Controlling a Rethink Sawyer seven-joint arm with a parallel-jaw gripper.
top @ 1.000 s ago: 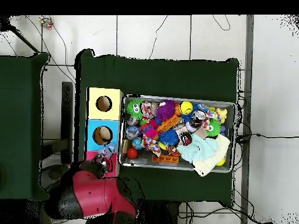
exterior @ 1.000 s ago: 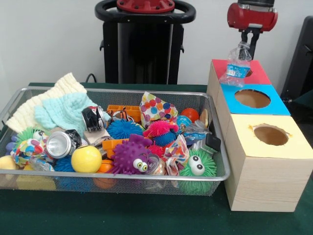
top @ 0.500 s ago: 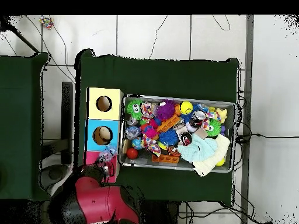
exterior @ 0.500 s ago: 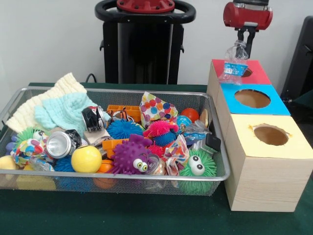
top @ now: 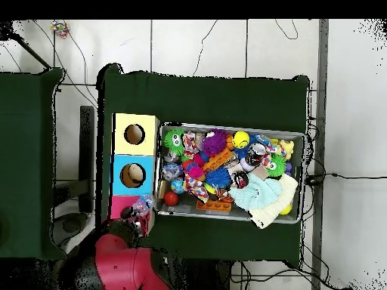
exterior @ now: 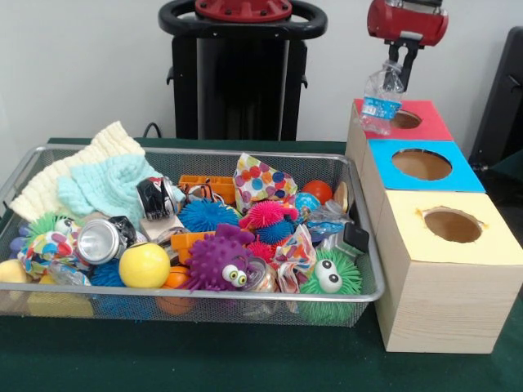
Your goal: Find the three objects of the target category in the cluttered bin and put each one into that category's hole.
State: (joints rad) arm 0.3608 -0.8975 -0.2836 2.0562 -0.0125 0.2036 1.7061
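My gripper (exterior: 402, 59) hangs at the top right, shut on the neck of a crushed clear plastic bottle (exterior: 381, 100) with a blue label. The bottle dangles over the near-left edge of the red-topped box (exterior: 431, 124), beside its hole (exterior: 406, 120). In the overhead view the bottle (top: 142, 204) sits by the red box's edge, with the red arm (top: 121, 264) below it. The wire mesh bin (exterior: 245, 296) lies left of the boxes, full of toys; its rim (top: 227, 126) also shows in the overhead view.
A blue-topped box (exterior: 470, 178) and a yellow-topped box (exterior: 494, 245) stand in a row nearer the camera, each with a round hole. The bin holds a crushed can (exterior: 102, 239), a yellow ball (exterior: 144, 265), a purple spiky toy (exterior: 219, 260) and knitted cloth (exterior: 98, 184).
The gripper has shifted a little left with the bottle. In the overhead view the arm has drawn back towards the base.
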